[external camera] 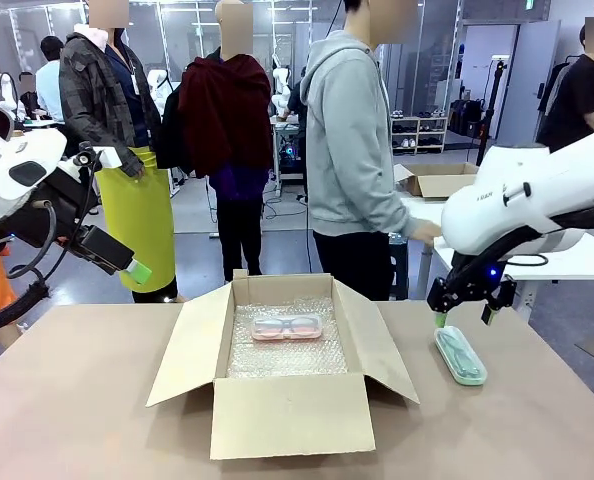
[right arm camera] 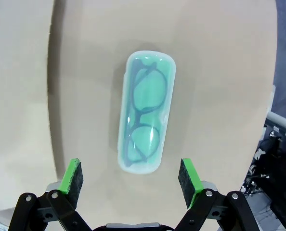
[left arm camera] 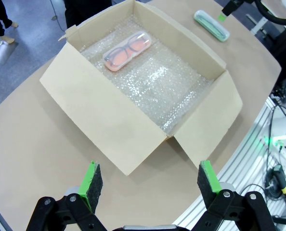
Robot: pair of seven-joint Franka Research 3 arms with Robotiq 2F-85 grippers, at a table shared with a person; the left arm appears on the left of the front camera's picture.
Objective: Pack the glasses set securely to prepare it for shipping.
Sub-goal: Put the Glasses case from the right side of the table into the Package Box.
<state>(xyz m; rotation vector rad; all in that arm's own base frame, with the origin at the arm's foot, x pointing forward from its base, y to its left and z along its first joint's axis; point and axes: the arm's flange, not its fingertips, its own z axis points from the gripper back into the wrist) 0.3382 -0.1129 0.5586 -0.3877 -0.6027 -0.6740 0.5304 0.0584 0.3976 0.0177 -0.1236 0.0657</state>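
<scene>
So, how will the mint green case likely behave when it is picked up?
The mint green case looks like a smooth, glossy shell: probably stiff, but perhaps slippery. It lies flat on the table, so rolling seems unlikely. Thin glasses show inside, so it is likely light; squeeze gently.

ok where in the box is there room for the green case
The cardboard box has bare bubble wrap between the pink case by its far wall and its near wall. Crowded right of the box: the right gripper hangs over the mint green case.
</scene>
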